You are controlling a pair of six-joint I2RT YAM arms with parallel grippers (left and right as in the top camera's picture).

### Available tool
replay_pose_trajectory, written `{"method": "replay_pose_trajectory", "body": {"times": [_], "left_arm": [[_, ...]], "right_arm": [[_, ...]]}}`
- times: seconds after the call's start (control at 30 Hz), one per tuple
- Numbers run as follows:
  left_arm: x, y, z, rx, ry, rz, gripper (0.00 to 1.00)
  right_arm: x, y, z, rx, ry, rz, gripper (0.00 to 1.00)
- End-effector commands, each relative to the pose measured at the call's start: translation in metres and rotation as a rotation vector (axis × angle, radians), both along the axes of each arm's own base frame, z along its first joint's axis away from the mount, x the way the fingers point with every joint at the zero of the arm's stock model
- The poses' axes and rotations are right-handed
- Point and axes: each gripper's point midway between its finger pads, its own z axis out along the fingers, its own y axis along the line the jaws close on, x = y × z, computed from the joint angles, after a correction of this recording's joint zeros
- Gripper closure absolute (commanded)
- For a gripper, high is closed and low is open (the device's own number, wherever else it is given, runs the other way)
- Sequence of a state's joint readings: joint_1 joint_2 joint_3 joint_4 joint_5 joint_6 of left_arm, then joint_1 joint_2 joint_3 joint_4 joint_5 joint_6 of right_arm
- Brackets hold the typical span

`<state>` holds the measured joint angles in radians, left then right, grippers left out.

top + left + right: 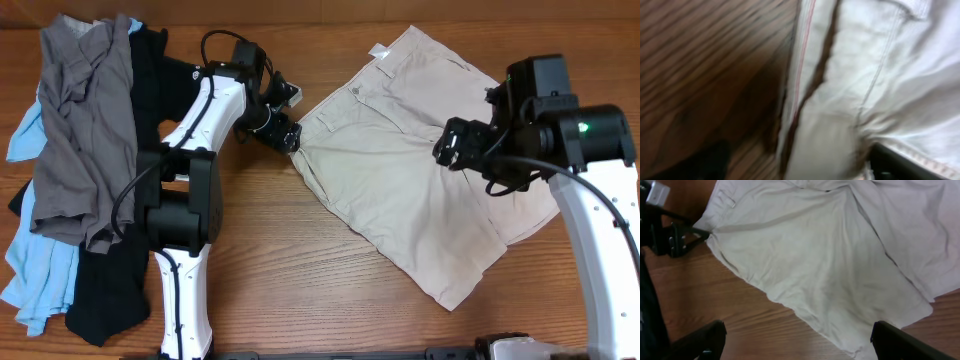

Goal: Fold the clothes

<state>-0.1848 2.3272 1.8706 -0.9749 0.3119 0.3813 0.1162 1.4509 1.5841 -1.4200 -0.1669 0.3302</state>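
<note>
One pair of beige shorts (pixel 400 170) lay spread open and unfolded across the centre and right of the overhead frame, with the waistband toward the upper left and the legs toward the lower right. At the shorts' left edge, near the waistband corner, the left gripper (pixel 285 135) met the cloth. Its blurred wrist view showed fabric between its fingers, but I cannot tell whether they were pressed onto it. The right gripper (pixel 450 148) hovered over the right half of the shorts, fingers spread wide, holding nothing. At far left, a grey garment (pixel 80 120), a black garment (pixel 110 290) and a light-blue garment (pixel 40 270) lay heaped on the wooden table (pixel 300 270). As a judgement: if the left fingers caught only a thin edge, the cloth could slip free when lifted. A one-sided pull could also drag and wrinkle the whole pair, or brush the nearby heap.
</note>
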Motion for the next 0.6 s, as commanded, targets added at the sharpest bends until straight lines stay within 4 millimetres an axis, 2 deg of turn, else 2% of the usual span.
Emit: {"method": "replay_pose_trajectory", "body": {"times": [0.0,0.03,0.07,0.1,0.13,0.2,0.37,0.57], "left_arm": [[-0.008,-0.026,-0.007,-0.073,0.017,-0.072,0.23],[-0.011,-0.031,-0.007,-0.07,0.022,-0.082,0.46],[-0.013,-0.034,-0.007,-0.069,0.028,-0.085,0.64],[-0.015,-0.035,-0.007,-0.068,0.034,-0.082,0.88],[-0.016,-0.036,-0.008,-0.06,0.044,-0.068,0.96],[-0.017,-0.031,-0.009,-0.034,0.062,-0.022,0.96],[-0.017,0.0,-0.01,0.022,0.116,0.119,0.96],[-0.008,0.064,0.001,0.01,0.164,0.365,0.96]], "right_arm": [[-0.018,0.009,0.013,0.012,-0.021,-0.02,0.03],[-0.028,0.011,0.009,0.005,0.01,-0.028,0.04],[-0.034,0.011,0.006,-0.004,0.032,-0.038,0.04],[-0.039,0.011,0.003,-0.011,0.051,-0.04,0.04],[-0.045,0.013,0.0,-0.012,0.071,-0.04,0.06],[-0.054,0.017,-0.007,-0.014,0.1,-0.043,0.06],[-0.071,0.025,-0.03,-0.056,0.159,-0.051,0.06],[-0.09,0.031,-0.065,-0.074,0.267,-0.107,0.06]]}}
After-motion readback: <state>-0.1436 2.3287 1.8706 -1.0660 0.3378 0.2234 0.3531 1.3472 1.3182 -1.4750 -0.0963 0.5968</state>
